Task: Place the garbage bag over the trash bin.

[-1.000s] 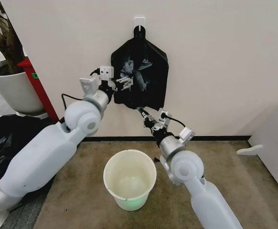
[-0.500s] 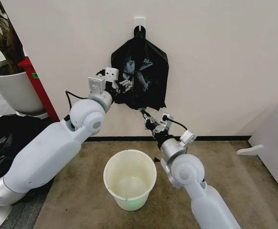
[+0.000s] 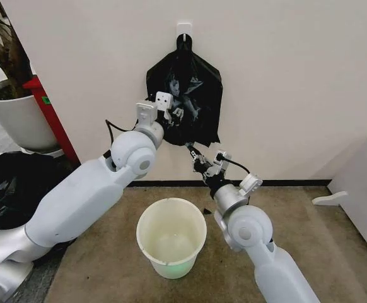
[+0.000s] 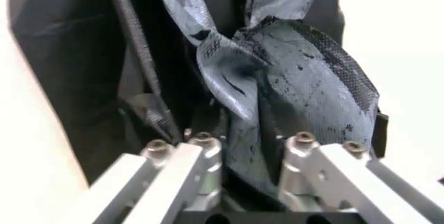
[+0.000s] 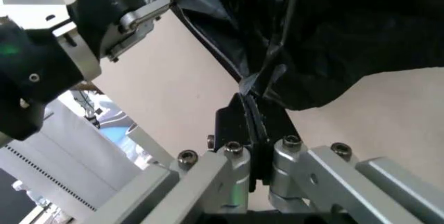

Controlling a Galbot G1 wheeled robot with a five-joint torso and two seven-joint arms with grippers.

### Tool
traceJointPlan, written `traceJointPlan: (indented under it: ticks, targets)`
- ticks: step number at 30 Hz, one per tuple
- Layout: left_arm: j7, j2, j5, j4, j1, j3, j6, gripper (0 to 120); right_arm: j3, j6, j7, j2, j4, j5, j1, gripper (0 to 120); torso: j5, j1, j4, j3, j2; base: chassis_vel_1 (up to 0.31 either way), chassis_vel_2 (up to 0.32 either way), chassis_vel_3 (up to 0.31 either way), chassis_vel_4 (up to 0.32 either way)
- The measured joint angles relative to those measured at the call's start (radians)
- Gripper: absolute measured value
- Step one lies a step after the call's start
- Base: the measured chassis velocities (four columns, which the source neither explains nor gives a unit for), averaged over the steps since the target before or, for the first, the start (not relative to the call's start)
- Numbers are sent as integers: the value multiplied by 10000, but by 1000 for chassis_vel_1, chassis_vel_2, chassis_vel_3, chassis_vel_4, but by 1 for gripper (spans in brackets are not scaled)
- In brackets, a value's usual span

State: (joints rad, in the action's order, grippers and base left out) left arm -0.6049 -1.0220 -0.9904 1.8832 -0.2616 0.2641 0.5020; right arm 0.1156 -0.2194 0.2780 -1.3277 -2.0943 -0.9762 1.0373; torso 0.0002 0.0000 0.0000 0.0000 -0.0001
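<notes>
— Left gripper (image 3: 178, 113) is up against the garbage bag (image 3: 193, 82) hanging from the wall hook (image 3: 184, 28), fingers closing with a fold of plastic between them.
— And the right gripper (image 3: 193, 153)?
— At the bag's lower edge, pinched shut, seemingly on a corner.
— The bin?
— Trash bin (image 3: 171, 237) stands on the floor below, between both arms.

The garbage bag (image 3: 185, 98) is glossy black with grey crinkle highlights. The trash bin (image 3: 171, 237) is white, tinted pale green at its base. The floor (image 3: 335, 246) is brown.
</notes>
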Motion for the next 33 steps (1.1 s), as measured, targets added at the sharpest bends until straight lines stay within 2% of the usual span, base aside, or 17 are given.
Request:
traceJointPlan:
  ticks: [4,10,15,24,27,31,33]
  targets:
    - [-73,-142,-1,14,71,80,83,0,10,2,-30,30,-35,91,96,0,-1,0,0,0,0,0,0,0,0]
    - [-104,-114,-1,83,85,55,96,0,60,4,-49,52,-64,132,165,0,-2,0,0,0,0,0,0,0,0]
    - [-84,89,18,322,-112,-399,65,0,196,8,-118,87,-24,229,225,0,-2,0,-2,0,0,0,0,0,0]
    - [1294,980,217,931,-1231,-1891,-850,0,374,29,-370,188,169,413,316,0,-3,0,2,0,0,0,0,0,0]
    - [1513,1100,223,976,-1382,-2063,-1028,0,332,27,-404,169,191,509,298,0,-3,0,1,0,0,0,0,0,0]
    - [1749,1224,227,982,-1551,-2243,-1290,0,221,25,-640,165,145,880,277,13,-3,0,2,0,0,0,0,0,0]
    - [1861,1252,222,937,-1609,-2328,-1433,0,222,-172,-639,263,-235,1101,281,25,-2,0,0,0,0,0,0,0,0]
